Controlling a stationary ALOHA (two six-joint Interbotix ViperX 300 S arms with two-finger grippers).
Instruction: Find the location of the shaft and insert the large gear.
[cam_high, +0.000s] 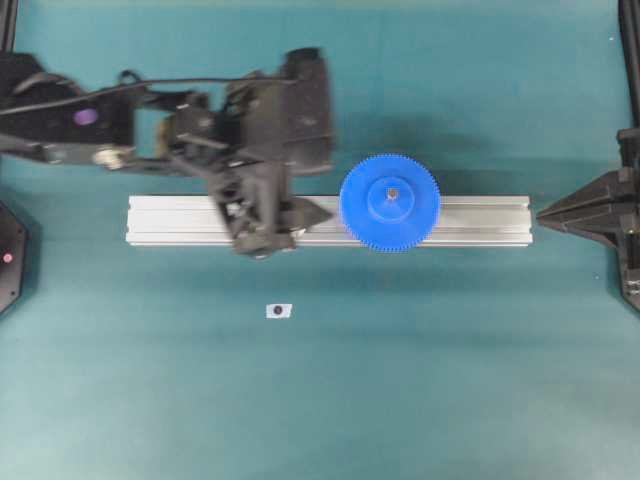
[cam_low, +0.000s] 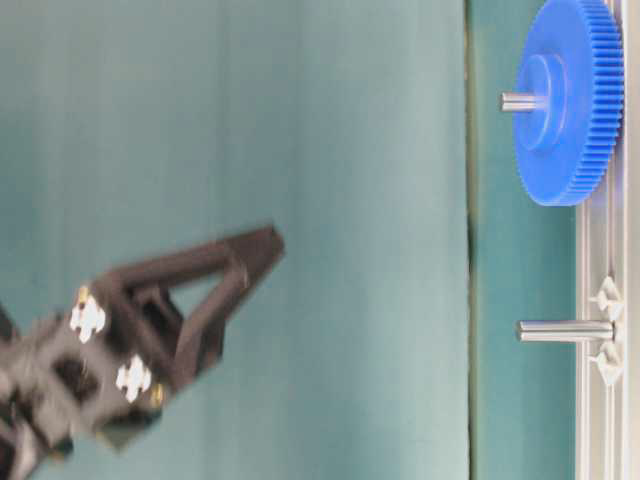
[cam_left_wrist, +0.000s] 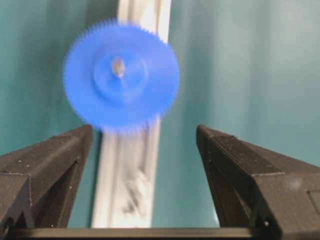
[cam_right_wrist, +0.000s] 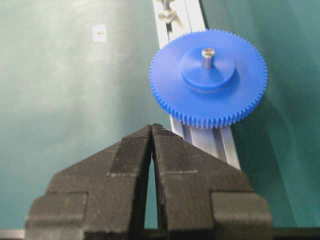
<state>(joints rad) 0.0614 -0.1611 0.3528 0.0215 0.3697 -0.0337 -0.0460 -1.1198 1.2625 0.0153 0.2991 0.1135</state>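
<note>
The gear (cam_high: 389, 202) is seated on the pin (cam_right_wrist: 207, 57) — insertion looks done. Left gripper (cam_left_wrist: 145, 145) gapes empty; right gripper (cam_right_wrist: 151, 131) pinched empty — withdrawal remains.

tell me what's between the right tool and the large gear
Nothing but a bare stretch of the aluminium rail between the right tool and the large gear, seen best in the right wrist view.

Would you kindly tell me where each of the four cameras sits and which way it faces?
Overhead: above, facing down on large gear, rail; both arms show.
Table-level: low, sideways along rail; left end effector shows.
Left wrist: toward gear between open fingers.
Right wrist: over shut right end effector toward gear, shaft.
All share the gear.
</note>
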